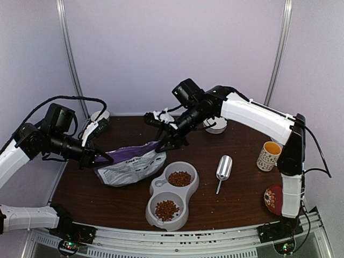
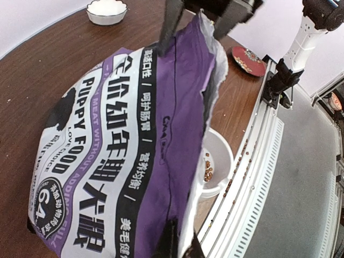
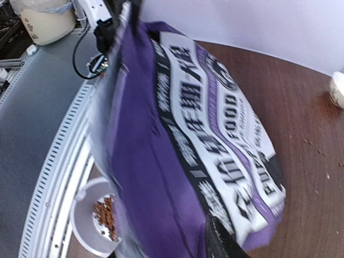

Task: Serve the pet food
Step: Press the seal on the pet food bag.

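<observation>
3 pale wall panels enclose the brown table bearing pet food.

Glossy plastic bag, matt kibble — shiny metal scoop.

Dark wooden table before pale lilac walls with metal rails.
</observation>
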Controlling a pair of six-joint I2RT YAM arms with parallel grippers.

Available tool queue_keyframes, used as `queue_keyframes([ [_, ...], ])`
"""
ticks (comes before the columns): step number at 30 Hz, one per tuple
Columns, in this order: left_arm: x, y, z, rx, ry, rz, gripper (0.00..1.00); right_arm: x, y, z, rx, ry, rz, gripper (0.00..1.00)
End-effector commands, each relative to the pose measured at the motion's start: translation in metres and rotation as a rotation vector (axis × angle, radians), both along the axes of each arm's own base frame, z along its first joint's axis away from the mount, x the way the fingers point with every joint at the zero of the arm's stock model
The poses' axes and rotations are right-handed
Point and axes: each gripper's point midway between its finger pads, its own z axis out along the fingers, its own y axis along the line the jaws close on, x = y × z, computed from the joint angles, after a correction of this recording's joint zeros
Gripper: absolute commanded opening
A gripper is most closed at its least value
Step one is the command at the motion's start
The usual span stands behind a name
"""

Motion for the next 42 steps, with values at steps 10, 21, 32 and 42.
queue_keyframes([
  [10,0.001,0.012,0.009,0.027,-0.023,0.049,0.0,0.024,-0.037,-0.01,-0.079,0.076,-0.075,0.48],
  [21,0.001,0.012,0.008,0.026,-0.021,0.048,0.0,-0.003,-0.01,0.011,0.045,0.106,-0.017,0.2],
  [32,0.0,0.015,0.005,0.032,-0.027,0.057,0.0,-0.011,-0.012,0.021,0.135,0.127,-0.025,0.57],
  [42,0.002,0.013,0.007,0.033,-0.029,0.057,0.0,-0.015,-0.016,0.028,0.159,0.124,-0.029,0.23],
])
